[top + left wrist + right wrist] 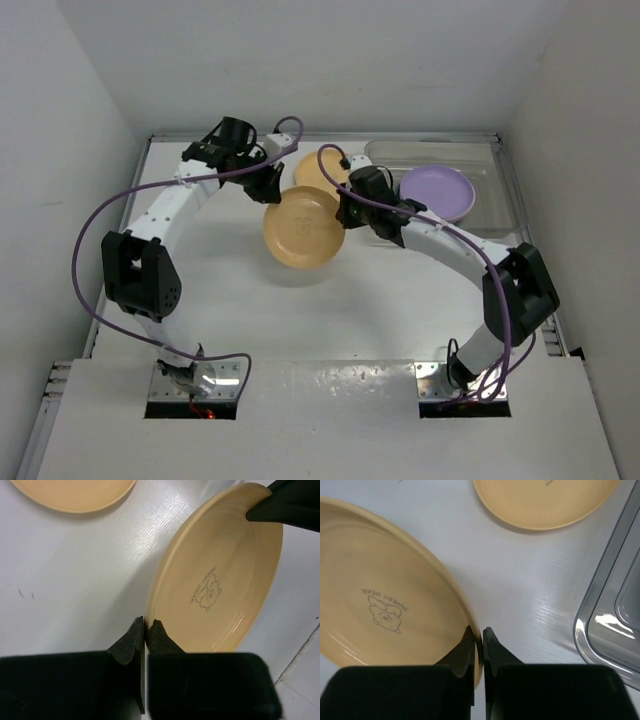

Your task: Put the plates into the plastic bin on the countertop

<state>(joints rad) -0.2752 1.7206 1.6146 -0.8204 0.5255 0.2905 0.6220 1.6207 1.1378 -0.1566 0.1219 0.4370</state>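
Clearly both jaws pinch opposite edges of the yellow-orange plate [304, 227].

Three plates show at one white table [240, 310]: two yellow-orange plates [303, 228] and one lilac plate [437, 192]. One clear plastic bin [392, 153] is in view, alongside two white robot arms [170, 210], each trailing one purple cable [74, 265], and two metal mounting plates [225, 375] at the front edge.

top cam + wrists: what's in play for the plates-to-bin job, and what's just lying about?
Job: held yellow plate, gripped at its rim by left gripper and right gripper; second yellow plate on countertop; lilac plate in plastic bin.
Lying about: purple cables, metal mounting plates (rig parts).
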